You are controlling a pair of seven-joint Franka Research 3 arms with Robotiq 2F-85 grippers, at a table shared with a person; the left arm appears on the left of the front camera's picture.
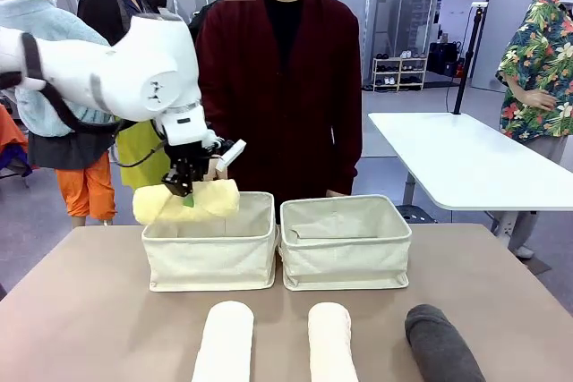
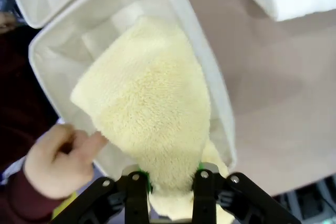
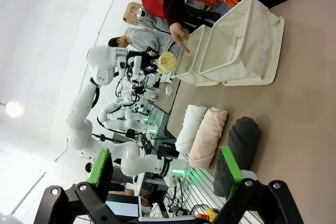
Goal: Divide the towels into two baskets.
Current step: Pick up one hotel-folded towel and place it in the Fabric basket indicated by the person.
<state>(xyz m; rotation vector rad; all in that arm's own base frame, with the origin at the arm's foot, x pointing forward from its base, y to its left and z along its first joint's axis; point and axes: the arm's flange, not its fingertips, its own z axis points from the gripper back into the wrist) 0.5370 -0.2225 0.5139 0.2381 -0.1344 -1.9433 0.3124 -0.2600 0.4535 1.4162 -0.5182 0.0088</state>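
Pinching yellow towel, left gripper above left basket.

My left arm is a glossy white rounded shell with a black cable running under it and small bolt marks on the joint cap at its 3 o'clock end, its left gripper black with silver screws, like my right gripper, green pads on both.

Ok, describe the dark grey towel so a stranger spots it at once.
On the table, robot-side of the two baskets, three rolled towels lie in a row. The dark grey towel is rightmost; its two neighbours are pale.
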